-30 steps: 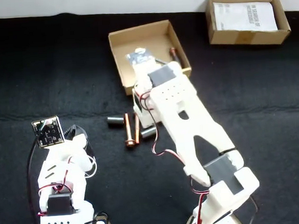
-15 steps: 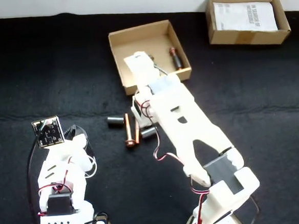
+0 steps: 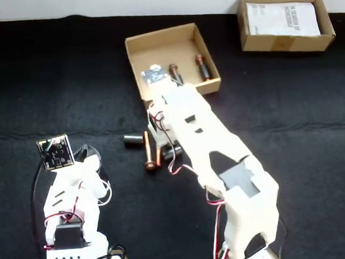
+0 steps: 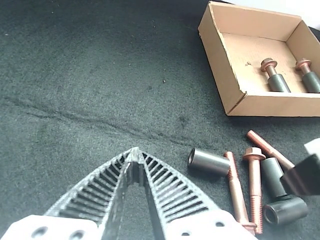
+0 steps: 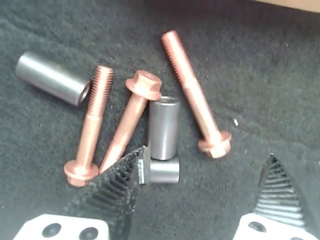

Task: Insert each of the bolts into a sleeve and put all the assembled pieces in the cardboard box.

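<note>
The cardboard box (image 3: pixel 155 45) lies at the back of the black mat with two bolt-in-sleeve pieces (image 3: pixel 174 74) (image 3: pixel 202 67) inside, which also appear as assembled pieces (image 4: pixel 274 77) in the left wrist view. Loose on the mat in front of it lie three copper bolts (image 5: pixel 92 130) (image 5: pixel 130 120) (image 5: pixel 192 90) and three grey sleeves (image 5: pixel 50 77) (image 5: pixel 164 127) (image 5: pixel 162 170). My right gripper (image 5: pixel 207 160) hangs open just above this cluster with nothing between its fingers. My left gripper (image 4: pixel 134 150) is shut and empty, raised above the mat, to the left of the parts.
A second cardboard box (image 3: pixel 325 33) holding a paper sheet sits at the back right corner. The right arm (image 3: pixel 209 144) stretches diagonally over the mat's middle and covers part of the loose cluster in the high view. Bare mat lies to the left and right.
The right arm let go of a second assembled piece in the cardboard box, then drew back from the box to hover over the loose bolts and sleeves. The left arm has not moved.
</note>
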Controlling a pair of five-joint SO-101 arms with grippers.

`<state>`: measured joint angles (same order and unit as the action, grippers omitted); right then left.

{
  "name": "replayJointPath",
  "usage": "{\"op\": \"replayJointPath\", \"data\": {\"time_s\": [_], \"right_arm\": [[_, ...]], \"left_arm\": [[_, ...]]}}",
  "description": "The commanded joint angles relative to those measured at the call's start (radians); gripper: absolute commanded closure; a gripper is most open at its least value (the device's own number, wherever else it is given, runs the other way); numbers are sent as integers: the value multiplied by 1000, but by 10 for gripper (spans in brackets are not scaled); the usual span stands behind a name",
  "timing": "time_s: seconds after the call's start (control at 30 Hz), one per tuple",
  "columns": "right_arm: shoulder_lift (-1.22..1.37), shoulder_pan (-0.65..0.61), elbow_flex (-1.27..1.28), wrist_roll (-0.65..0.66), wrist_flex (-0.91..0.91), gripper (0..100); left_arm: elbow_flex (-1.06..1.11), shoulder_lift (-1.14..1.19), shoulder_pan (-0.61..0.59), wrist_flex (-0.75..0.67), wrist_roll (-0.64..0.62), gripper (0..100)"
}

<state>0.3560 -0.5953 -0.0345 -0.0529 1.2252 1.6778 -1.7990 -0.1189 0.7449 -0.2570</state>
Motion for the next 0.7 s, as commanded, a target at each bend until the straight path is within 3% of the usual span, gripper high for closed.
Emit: {"op": "replayJointPath", "data": {"time_s": [0.0,0.23,0.4,0.67], "right_arm": [[8,-35,-82,-8,-2,670],[19,-77,-108,-9,-2,676],[18,-73,-108,-3,-7,820],[18,-71,-99,-8,-2,816]], "left_arm": [[16,-5,-12,-2,9,983],[16,-5,-12,-2,9,983],[16,-5,-13,-2,9,983],[16,-5,-13,-2,9,983]]}}
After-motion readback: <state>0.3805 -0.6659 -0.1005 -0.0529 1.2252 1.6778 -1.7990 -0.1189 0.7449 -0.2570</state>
